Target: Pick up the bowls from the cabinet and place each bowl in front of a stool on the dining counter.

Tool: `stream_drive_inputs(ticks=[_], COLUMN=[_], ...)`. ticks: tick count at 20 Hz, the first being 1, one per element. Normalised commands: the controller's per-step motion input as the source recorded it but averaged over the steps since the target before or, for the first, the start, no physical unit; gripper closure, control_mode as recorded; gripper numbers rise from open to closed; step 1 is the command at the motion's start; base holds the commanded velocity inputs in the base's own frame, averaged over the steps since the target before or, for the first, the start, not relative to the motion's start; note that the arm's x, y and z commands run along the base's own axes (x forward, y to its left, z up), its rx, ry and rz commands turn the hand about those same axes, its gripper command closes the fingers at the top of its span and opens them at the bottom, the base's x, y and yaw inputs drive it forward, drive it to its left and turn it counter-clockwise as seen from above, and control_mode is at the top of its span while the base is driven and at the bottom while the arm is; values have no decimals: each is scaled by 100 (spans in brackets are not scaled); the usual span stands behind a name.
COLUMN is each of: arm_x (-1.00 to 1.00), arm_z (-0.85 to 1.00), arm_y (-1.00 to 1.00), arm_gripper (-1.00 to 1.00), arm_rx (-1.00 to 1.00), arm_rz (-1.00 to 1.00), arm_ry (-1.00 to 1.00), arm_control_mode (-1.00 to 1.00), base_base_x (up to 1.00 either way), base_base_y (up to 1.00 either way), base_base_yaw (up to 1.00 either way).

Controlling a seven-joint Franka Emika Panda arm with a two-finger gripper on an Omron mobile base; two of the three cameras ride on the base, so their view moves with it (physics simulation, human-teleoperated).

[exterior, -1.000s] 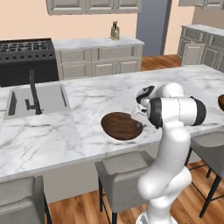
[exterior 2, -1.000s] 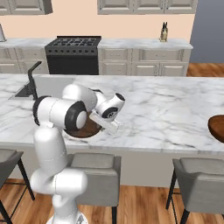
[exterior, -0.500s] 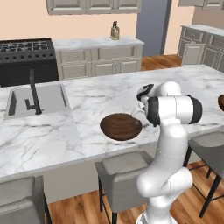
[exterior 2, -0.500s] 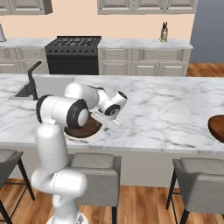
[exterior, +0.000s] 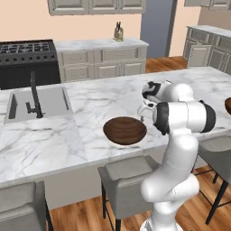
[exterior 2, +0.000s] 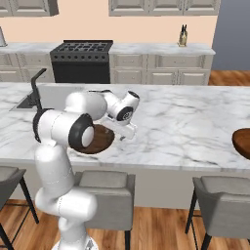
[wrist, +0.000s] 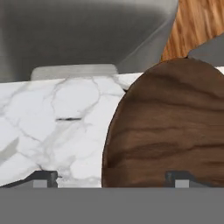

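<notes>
Nearest the cameras stands a stool (exterior: 124, 173), its grey seat tucked under the front edge of the dining counter (exterior: 94, 106). Directly behind it, on the marble close to that edge, sits the wide shallow bowl (exterior: 125, 130), upright and resting on the slab.

The gripper (exterior: 143, 116) hovers just beside the bowl's rim, on the side toward the arm. In the hand view its two fingertips (wrist: 43, 177) stand far apart (one over bare marble, the other over the wood), with the bowl's rim edge running between them, so the jaws are spread wide and hold nothing. I judge the bowl to be set down and let go.

That is the relation the coming move turns on: the bowl lies immediately ahead of the gripper and slightly below it, with one finger still inside the rim line. A straight lift away from the slab looks safest to me; a sideways pull could catch the rim and drag the bowl off its place before the stool.

Farther along the counter, well apart from the arm, the second bowl (exterior 2: 242, 142) (deeper and redder) sits near the counter's edge, with another stool (exterior 2: 225, 193) below it. Set in the slab are the sink (exterior: 36, 103) and black faucet (exterior: 33, 94).
</notes>
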Motion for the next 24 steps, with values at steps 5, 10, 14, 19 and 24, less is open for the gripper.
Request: stream_drive_inputs(ticks=[5,10,14,19,24], arm_x=[-89,-98,-54,-84,-53], arm_z=[86,100,100,27,19], arm_y=[-1,4,31,38,14], arm_gripper=[-100,-100,-100,-100,-100], arm_rx=[-15,-24,-26,-20,-14], arm_rz=[0,0,0,0,0], arm_ry=[-8,-4,0,-16,-8], arm_control_mode=[-100,-100,-100,-100,-100], base_base_x=[0,0,0,0,0], base_base_y=[0,0,0,0,0], base_base_yaw=[0,0,0,0,0])
